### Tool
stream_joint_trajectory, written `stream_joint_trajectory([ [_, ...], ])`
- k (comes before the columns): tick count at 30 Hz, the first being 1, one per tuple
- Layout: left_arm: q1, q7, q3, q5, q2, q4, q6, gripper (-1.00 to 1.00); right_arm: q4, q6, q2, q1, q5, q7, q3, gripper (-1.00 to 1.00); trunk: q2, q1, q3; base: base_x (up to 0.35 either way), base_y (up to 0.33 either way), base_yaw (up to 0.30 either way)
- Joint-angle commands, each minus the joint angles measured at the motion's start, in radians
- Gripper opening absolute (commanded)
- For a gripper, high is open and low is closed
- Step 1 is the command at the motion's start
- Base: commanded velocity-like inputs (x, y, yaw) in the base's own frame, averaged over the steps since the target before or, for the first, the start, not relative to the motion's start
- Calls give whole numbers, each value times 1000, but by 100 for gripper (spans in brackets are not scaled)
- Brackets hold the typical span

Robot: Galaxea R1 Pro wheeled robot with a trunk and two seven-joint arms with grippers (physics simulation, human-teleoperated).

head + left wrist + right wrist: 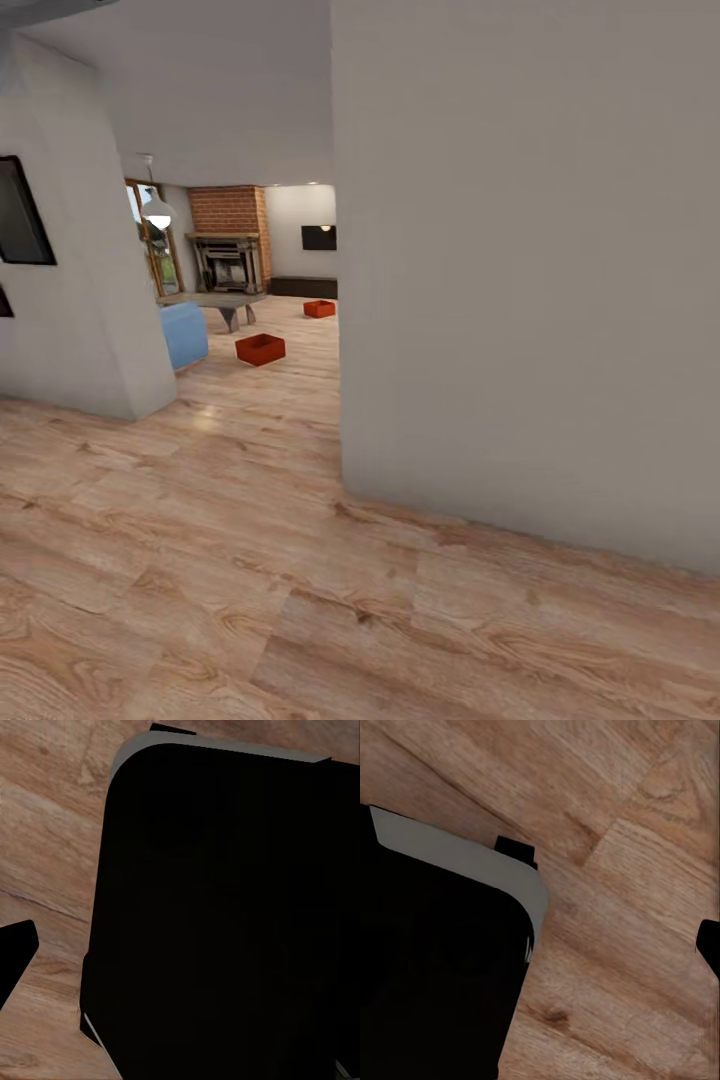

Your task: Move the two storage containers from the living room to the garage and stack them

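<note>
Two red-orange storage containers stand on the light wood floor of the living room, seen through the opening ahead in the head view. The nearer container [260, 348] sits beside the blue sofa. The farther container [319, 308] lies deeper in, near the dark low bench by the back wall. Both are open-topped and upright, several metres from me. In the left wrist view one dark fingertip [15, 949] shows over the planks, and in the right wrist view another dark fingertip [709, 945] does. Whether either gripper is open cannot be told.
A grey wall [530, 270] juts in at the right, its corner close ahead. Another wall [80, 300] with dark frames flanks the left. Between them the passage leads to the sofa [184, 333], low table [222, 301] and brick fireplace [230, 240]. My black base [225, 915] shows in both wrist views.
</note>
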Motion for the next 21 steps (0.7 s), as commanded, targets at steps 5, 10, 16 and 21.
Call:
stream_joint_trajectory([
  [5, 0, 1, 2, 6, -1, 0, -2, 100, 3, -5, 1, -1, -7, -2, 9, 100, 0, 1, -1, 331, 0, 300],
  [10, 0, 1, 2, 6, 0, 0, -2, 100, 3, -5, 0, -1, -1, -2, 9, 100, 0, 1, -1, 331, 0, 300],
  [16, 0, 1, 2, 6, 0, 0, -2, 100, 3, -5, 1, -1, 1, -3, 10, 100, 0, 1, -1, 331, 0, 300],
  [21, 0, 1, 2, 6, 0, 0, -2, 100, 3, -5, 1, -1, 3, -3, 11, 100, 0, 1, -1, 331, 0, 300],
])
